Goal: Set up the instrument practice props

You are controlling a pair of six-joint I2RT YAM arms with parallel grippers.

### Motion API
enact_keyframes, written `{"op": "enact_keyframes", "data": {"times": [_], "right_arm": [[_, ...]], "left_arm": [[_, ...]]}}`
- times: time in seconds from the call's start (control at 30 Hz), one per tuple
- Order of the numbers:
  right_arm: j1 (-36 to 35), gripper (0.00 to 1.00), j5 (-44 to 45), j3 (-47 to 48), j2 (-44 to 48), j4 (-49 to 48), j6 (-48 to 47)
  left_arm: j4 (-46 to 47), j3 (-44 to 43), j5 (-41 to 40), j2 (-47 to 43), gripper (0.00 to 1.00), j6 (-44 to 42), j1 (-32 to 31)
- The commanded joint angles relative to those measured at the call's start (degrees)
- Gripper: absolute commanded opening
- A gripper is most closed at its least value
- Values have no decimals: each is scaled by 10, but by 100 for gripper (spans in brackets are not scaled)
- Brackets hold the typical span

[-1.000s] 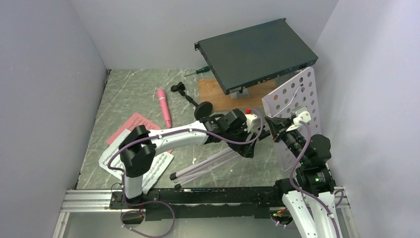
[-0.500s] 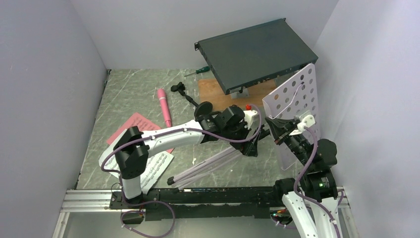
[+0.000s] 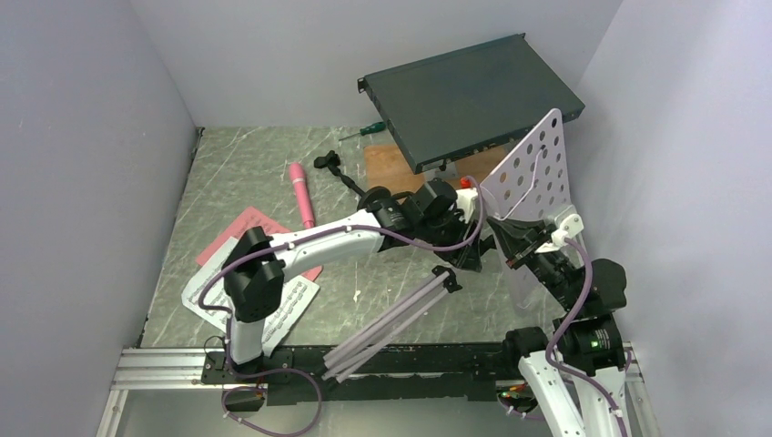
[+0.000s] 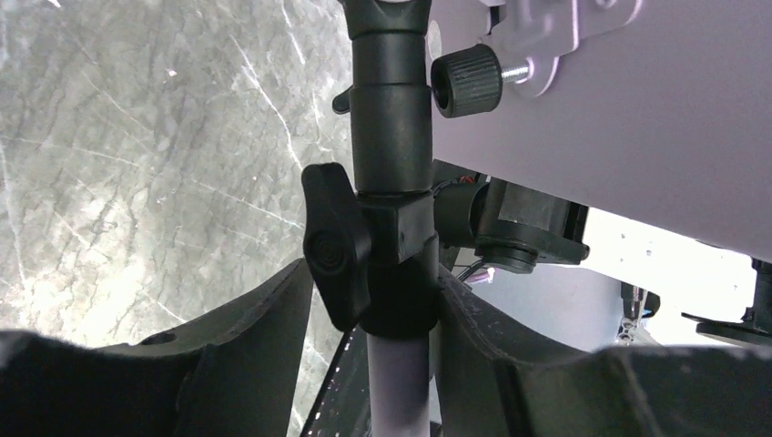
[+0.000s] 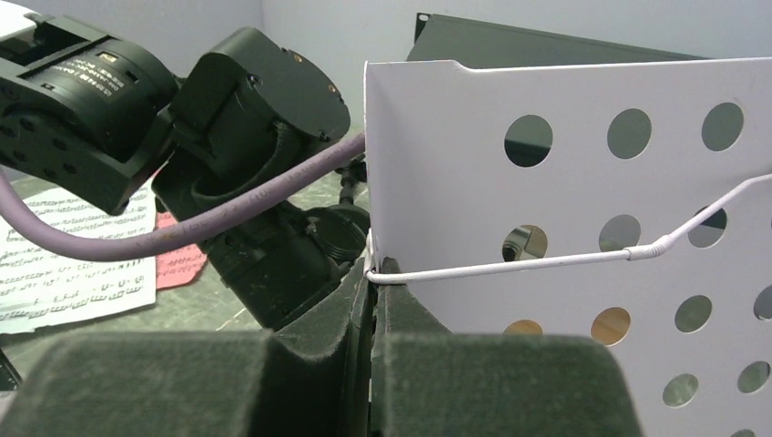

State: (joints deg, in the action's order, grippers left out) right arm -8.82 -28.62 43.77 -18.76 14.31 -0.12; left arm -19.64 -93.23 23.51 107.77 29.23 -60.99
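Your right hand [image 5: 369,300] is pressed together on the left edge of the pale lavender perforated music-stand desk [image 5: 437,182], pinching it. The desk stands upright at the right side, just near of the dark flat box [image 3: 469,96]. Your left hand [image 4: 375,291] is closing on the black clamp collar of the silver folding tripod [image 3: 391,319], whose folded legs slant toward the near edge. The white and pink music sheets [image 3: 296,300] lie at the near left of the tabletop [image 3: 246,173], with the pink microphone [image 3: 300,196] just beyond them.

Perforated lavender desk [image 3: 537,196] stands upright, folded silver tripod [image 3: 387,323] slanting beneath.
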Motion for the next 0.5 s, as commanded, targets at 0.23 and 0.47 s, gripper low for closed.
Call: {"op": "enact_keyframes", "data": {"times": [0.23,0.47], "right_arm": [[-1,0,8,73,20,-163,6],[-1,0,23,74,27,-145,-6]], "left_arm": [[10,-27,-6,27,56,-18,-2],[91,12,-28,-12,0,-100,-2]]}}
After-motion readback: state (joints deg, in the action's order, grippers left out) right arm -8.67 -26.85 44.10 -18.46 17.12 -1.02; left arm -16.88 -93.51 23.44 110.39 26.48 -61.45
